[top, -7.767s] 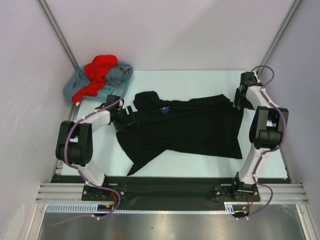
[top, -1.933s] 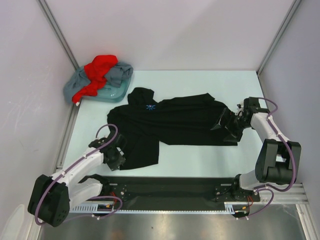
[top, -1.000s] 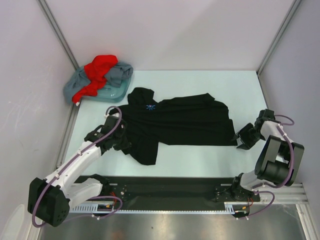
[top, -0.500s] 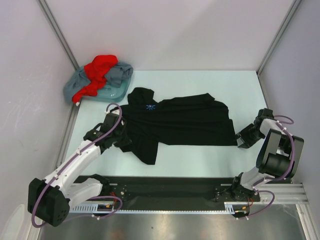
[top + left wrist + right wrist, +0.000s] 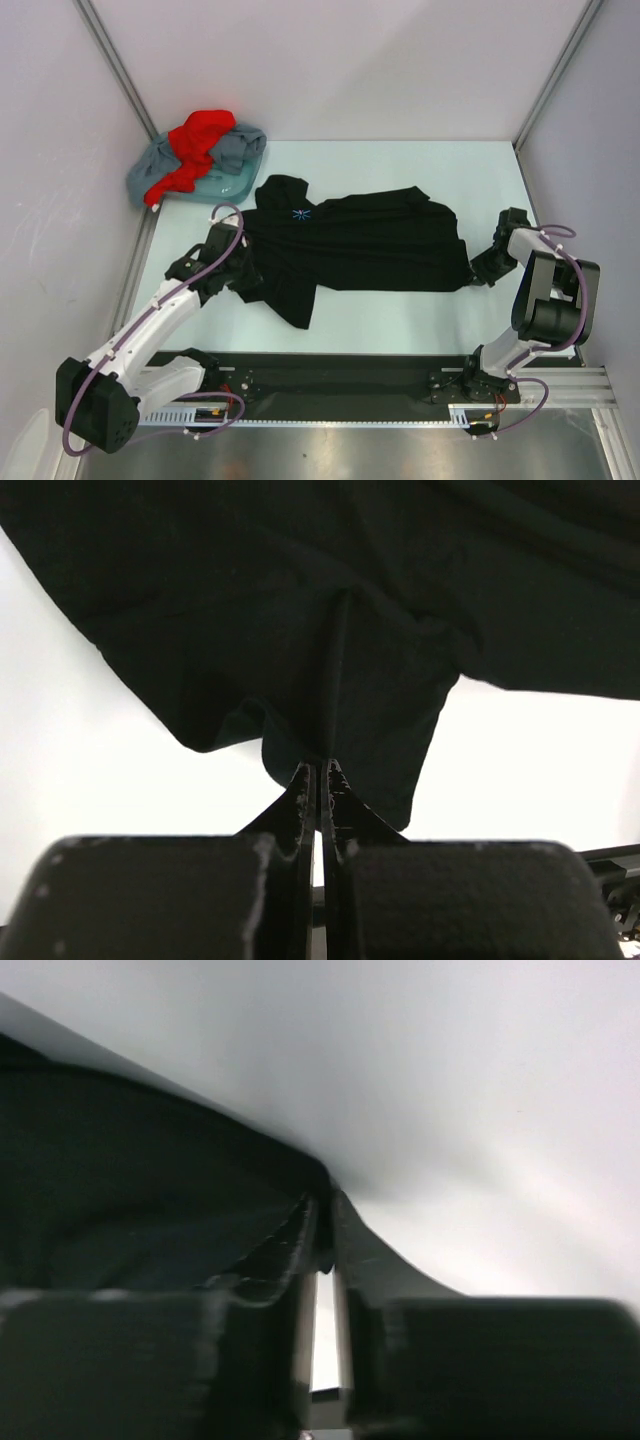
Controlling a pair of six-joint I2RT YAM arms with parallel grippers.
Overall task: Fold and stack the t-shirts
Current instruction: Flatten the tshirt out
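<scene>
**Desk** (image 5: 400, 165): flat, pale blue-white rectangular surface between light walls. It carries all the cloth.

**Black t-shirt** (image 5: 370, 245) of soft cloth: spread across the middle of the desk, lengthwise from left to right. The collar end is towards the far left and the hem towards the right. The body lies mostly flat, with wrinkles. Its near-left part is bunched and drawn into a point towards the desk's near edge.

**Left arm** (image 5: 150, 325), white with black joints: reaches from its base at the near edge to the t-shirt's left side.

**Right arm** (image 5: 550, 290), of the same build: bends sharply to reach the t-shirt's right hem corner.

**Grey-blue soft t-shirt** (image 5: 240, 148): crumpled at the far-left corner of the desk, near the black t-shirt's collar but apart from it.

**Bright red soft t-shirt** (image 5: 200, 135): crumpled on top of the grey-blue one, one strip trailing down the pile's left side.

**Left claw** (image 5: 320, 772): fingers pressed fully together on a raised ridge of the black t-shirt's cloth.

**Right claw** (image 5: 322, 1205): fingers nearly together, with only a narrow slit between them. The tips sit at the edge of the black cloth. The cloth is being pinched between them.

**Starburst logo** (image 5: 299, 214): small, blue-white, facing up near the collar.
</scene>
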